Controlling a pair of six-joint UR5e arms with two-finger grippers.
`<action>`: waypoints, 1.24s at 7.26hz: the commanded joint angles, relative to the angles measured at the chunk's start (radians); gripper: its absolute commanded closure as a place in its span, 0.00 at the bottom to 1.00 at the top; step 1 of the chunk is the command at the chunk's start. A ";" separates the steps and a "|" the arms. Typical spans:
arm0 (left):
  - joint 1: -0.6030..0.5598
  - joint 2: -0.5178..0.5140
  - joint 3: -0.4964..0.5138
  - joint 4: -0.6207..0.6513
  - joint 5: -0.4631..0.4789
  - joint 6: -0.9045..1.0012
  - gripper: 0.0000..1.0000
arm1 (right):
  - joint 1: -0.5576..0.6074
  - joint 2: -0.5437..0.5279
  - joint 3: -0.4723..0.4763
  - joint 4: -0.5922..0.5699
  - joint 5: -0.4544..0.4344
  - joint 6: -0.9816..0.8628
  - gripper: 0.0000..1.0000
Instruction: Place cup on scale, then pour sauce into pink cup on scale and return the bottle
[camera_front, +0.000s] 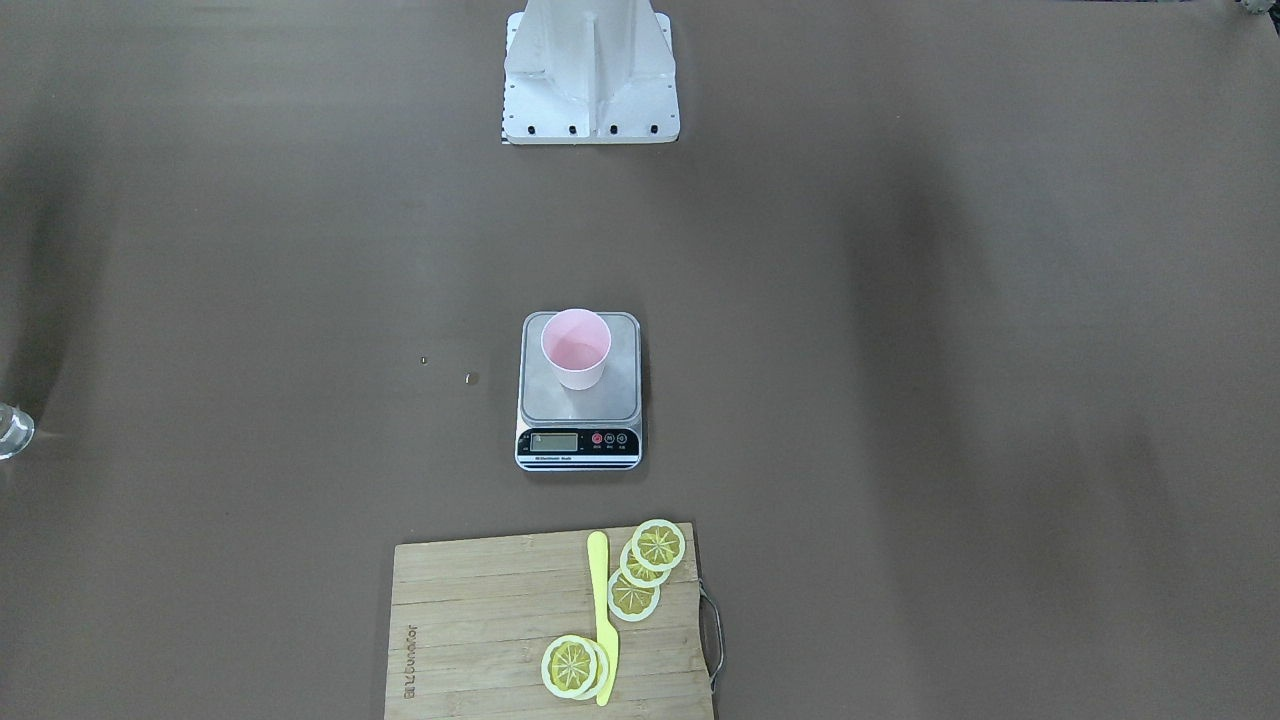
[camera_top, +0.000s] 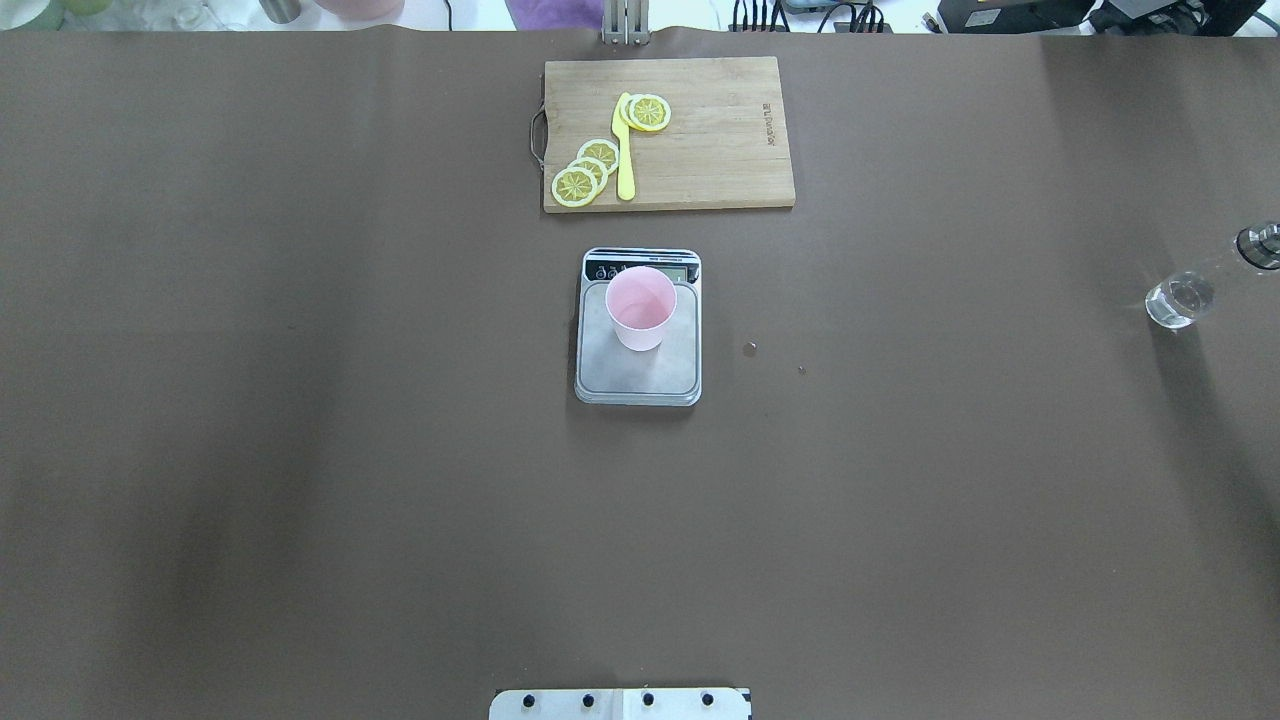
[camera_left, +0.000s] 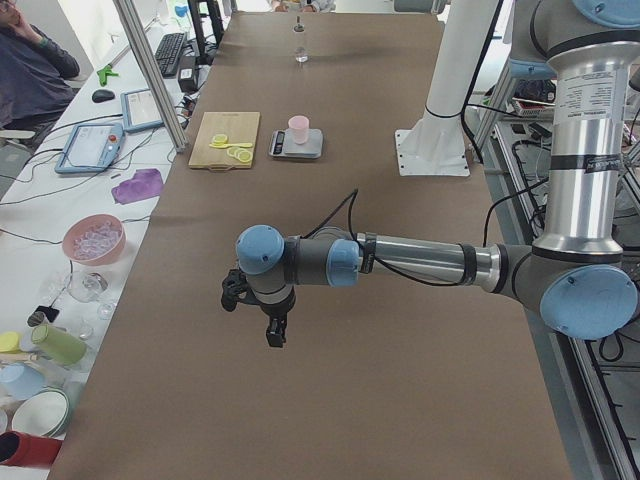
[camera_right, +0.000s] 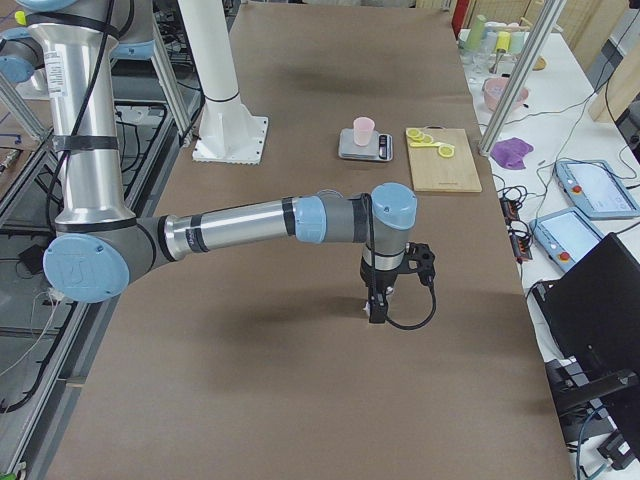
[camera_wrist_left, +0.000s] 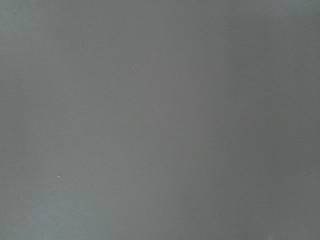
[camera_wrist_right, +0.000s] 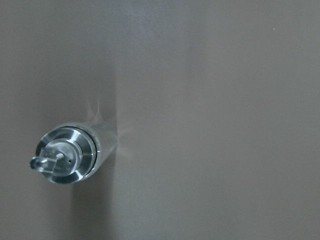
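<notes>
The pale pink cup (camera_top: 640, 305) stands upright on the silver platform of the scale (camera_top: 640, 380) at the table's middle; it also shows in the front view (camera_front: 576, 347). The clear bottle (camera_top: 1195, 290) stands upright near the table's right edge. The right wrist view looks down on its metal spout and collar (camera_wrist_right: 67, 157), with no fingers showing. My right gripper (camera_right: 377, 312) points down over that end of the table; I cannot tell if it is open or shut. My left gripper (camera_left: 275, 338) hangs over bare table at the left end; I cannot tell its state either.
A wooden cutting board (camera_top: 720, 140) with lemon slices (camera_top: 585, 172) and a yellow knife (camera_top: 624, 150) lies beyond the scale. Two small droplets (camera_top: 750, 348) lie on the brown table right of the scale. The robot's base plate (camera_top: 620, 704) is at the near edge.
</notes>
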 joint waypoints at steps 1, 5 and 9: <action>0.000 0.000 -0.003 -0.001 -0.002 -0.002 0.02 | 0.000 -0.001 0.011 0.001 0.000 0.000 0.00; 0.000 -0.002 -0.003 -0.002 -0.002 -0.002 0.02 | 0.000 -0.001 0.011 0.001 0.000 0.000 0.00; 0.000 -0.002 -0.004 -0.002 -0.002 -0.002 0.02 | 0.000 -0.001 0.025 -0.001 -0.001 0.000 0.00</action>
